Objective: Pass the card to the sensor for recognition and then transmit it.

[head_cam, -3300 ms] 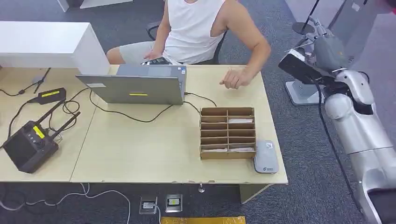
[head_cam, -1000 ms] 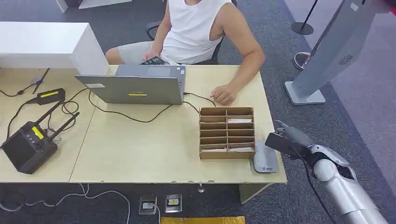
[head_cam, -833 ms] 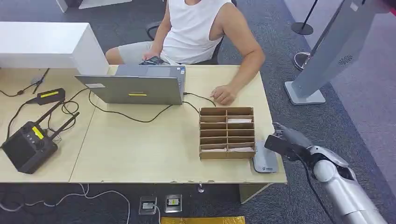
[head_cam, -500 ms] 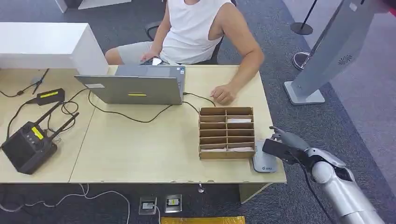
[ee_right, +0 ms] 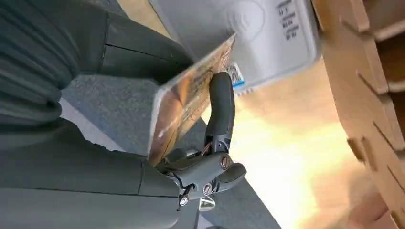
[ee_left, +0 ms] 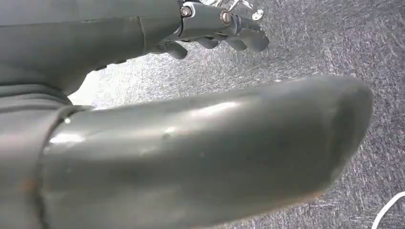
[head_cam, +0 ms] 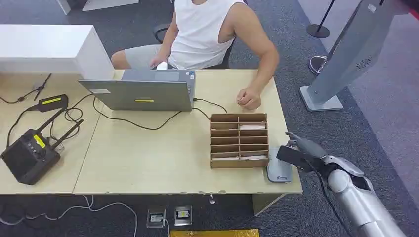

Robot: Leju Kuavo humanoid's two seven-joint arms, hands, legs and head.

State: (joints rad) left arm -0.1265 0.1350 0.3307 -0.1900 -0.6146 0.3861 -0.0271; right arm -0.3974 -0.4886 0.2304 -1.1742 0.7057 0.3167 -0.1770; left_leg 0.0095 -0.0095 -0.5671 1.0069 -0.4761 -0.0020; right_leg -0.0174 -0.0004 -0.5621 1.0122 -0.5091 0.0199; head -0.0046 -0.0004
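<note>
My right hand (head_cam: pixel 299 150) hovers just right of the grey card sensor (head_cam: pixel 279 170), which lies on the table's front right corner beside the cardboard slot box (head_cam: pixel 239 140). The hand pinches a card (ee_right: pixel 188 98) between thumb and a dark finger (ee_right: pixel 219 112); the card's edge is over the sensor's grey face (ee_right: pixel 267 36) in the right wrist view, tilted, and whether it touches is unclear. In the head view the dark plate (head_cam: pixel 291 156) is my wrist camera. My left hand (ee_left: pixel 210 24) hangs over carpet, fingers open, nothing in it.
A person sits behind the table, a fist (head_cam: pixel 248 98) resting near the box's far side. A laptop (head_cam: pixel 143 91) with cables, a black controller (head_cam: pixel 27 155) and a charger lie to the left. A grey kiosk stand (head_cam: pixel 346 54) rises on the carpet at right.
My right arm came down from high at the right and moved the card left, to the sensor's edge. The person's hand shifted right on the table. The camera drifted slightly.
</note>
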